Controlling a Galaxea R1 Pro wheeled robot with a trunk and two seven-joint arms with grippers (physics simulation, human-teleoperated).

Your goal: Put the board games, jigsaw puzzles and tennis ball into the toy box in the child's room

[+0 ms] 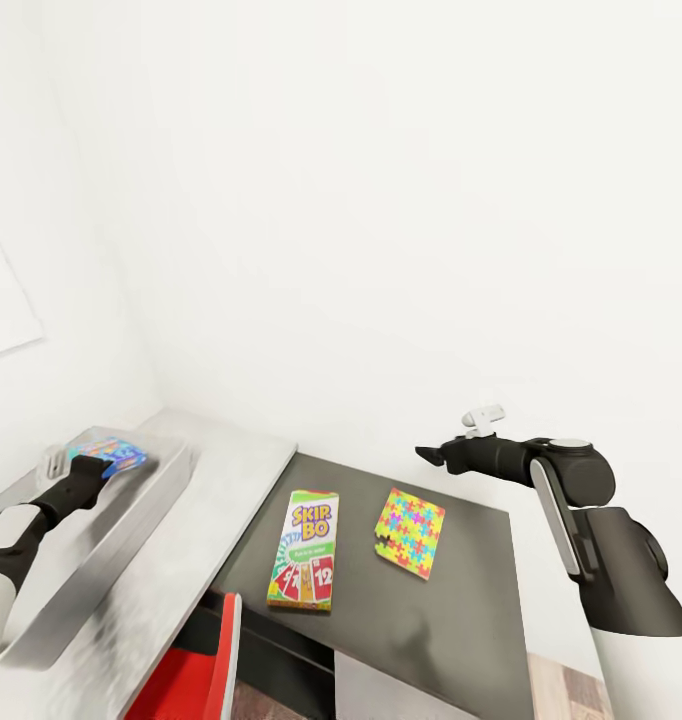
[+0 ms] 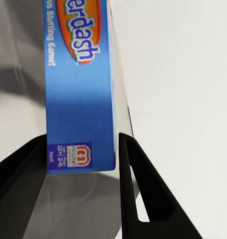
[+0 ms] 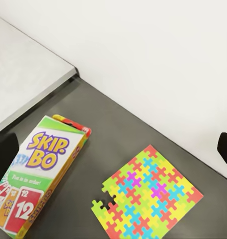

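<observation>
Clenched on the blue board game (image 2: 81, 84) over the grey toy box (image 1: 111, 520), the left claw (image 2: 83, 174) grips only its end, so it could tip out askew, while the right claw (image 1: 433, 455), open and empty, hovers above the bench (image 1: 461, 600).

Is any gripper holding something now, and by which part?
The left gripper holds the blue game box by one end, a finger on each side. The right gripper holds nothing.
</observation>
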